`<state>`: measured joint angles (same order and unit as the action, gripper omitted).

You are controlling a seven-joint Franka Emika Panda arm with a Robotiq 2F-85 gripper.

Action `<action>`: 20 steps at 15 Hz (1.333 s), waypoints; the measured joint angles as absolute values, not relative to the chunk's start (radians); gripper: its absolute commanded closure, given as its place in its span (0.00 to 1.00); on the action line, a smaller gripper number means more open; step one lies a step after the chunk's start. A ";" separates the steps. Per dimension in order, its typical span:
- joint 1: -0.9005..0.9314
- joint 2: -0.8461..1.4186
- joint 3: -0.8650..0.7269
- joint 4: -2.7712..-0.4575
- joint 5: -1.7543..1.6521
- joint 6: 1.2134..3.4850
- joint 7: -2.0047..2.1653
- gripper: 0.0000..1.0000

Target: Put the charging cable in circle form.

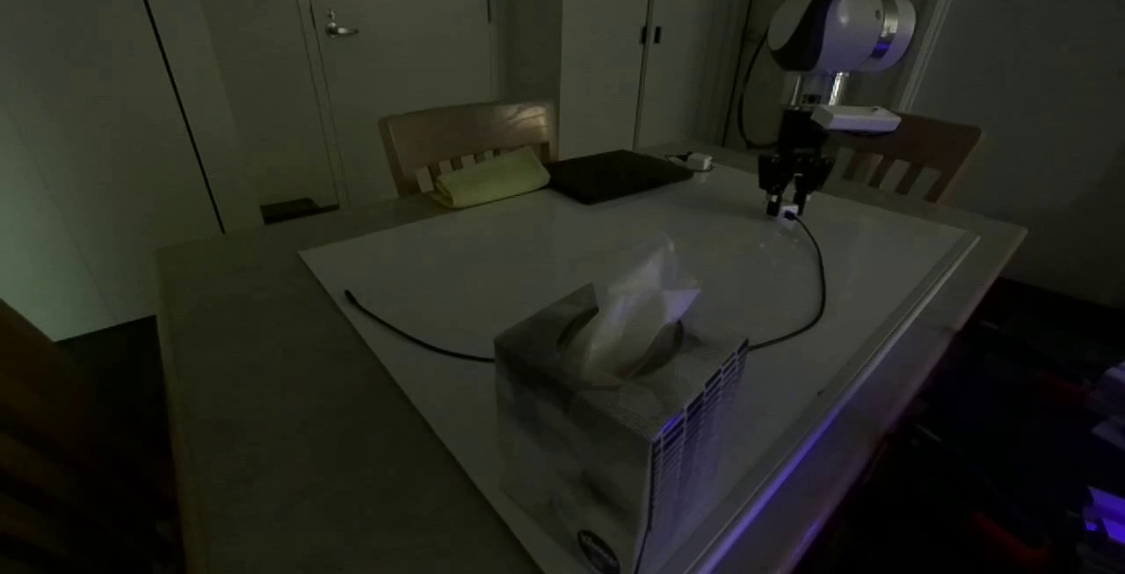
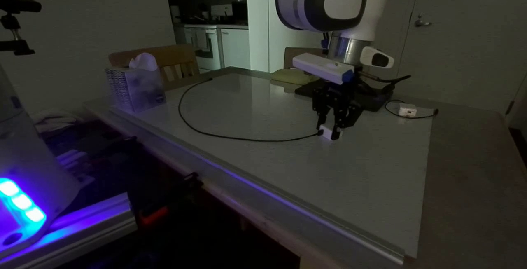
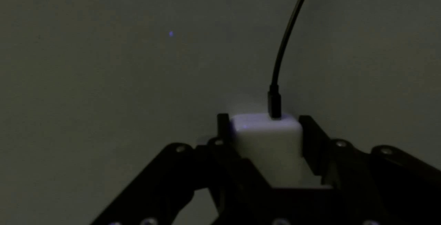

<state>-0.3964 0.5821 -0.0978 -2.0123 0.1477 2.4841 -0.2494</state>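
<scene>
The charging cable [image 1: 823, 284] is a thin black cord lying in a wide open curve on the white board [image 2: 370, 186]. It also shows in an exterior view [image 2: 247, 139] as a broad arc with its bare end at the far side. The tissue box hides its middle in an exterior view. Its whitish plug [image 3: 272, 152] sits between the fingers of my gripper [image 3: 265, 128]. Both fingers press its sides, and the cord [image 3: 284, 39] leaves its front face. In both exterior views the gripper [image 1: 785, 207] [image 2: 328, 132] points down, low over the board.
A tissue box [image 1: 571, 468] [image 2: 142, 90] stands on the board near the cable. A yellow cloth [image 1: 492, 180] and a flat black pad [image 1: 615, 174] lie along one edge. Another white plug with a short black cord [image 2: 407, 110] lies beside the pad. Chairs stand around the table.
</scene>
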 measured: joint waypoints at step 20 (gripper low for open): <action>-0.273 0.581 -0.068 -2.000 -0.099 2.438 -0.365 0.74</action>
<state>-0.2732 0.5810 -0.0683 -1.9996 -0.0986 2.4376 -0.3648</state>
